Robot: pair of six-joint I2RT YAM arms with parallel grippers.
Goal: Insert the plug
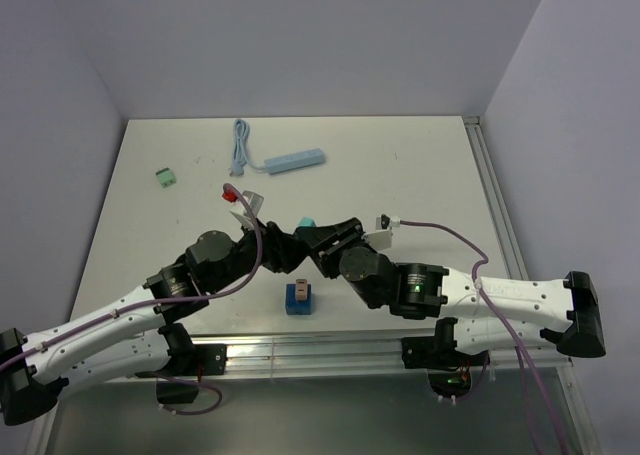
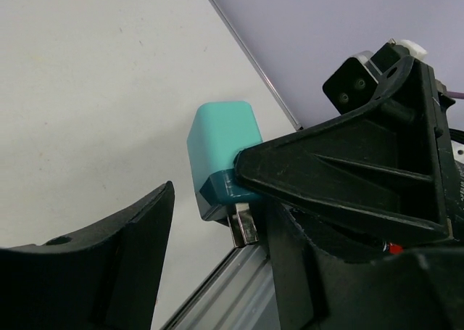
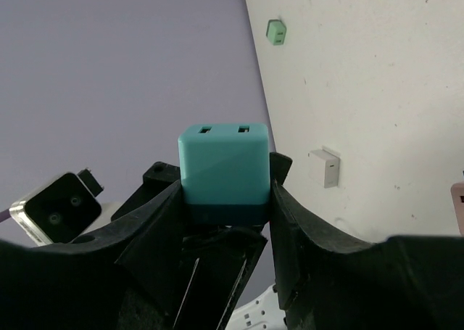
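A teal plug [image 1: 306,222] is held above the table's middle, between my two grippers. My right gripper [image 1: 320,237] is shut on it. In the right wrist view the plug [image 3: 223,163] sits squeezed between both fingers of the right gripper [image 3: 225,199], its two-slot face pointing away. In the left wrist view the plug [image 2: 221,152] shows its metal prongs [image 2: 244,223]. My left gripper [image 2: 217,272] is open, with the plug in the gap and clear of its left finger [image 2: 109,272]; it shows in the top view [image 1: 275,232]. A blue socket block [image 1: 298,297] sits on the table below.
A light blue power strip [image 1: 295,161] with its cable lies at the back. A green adapter [image 1: 166,177] is at the back left and a red piece [image 1: 230,192] is near the left wrist. A white cube [image 3: 324,166] lies on the table. A metal rail [image 1: 330,350] runs along the near edge.
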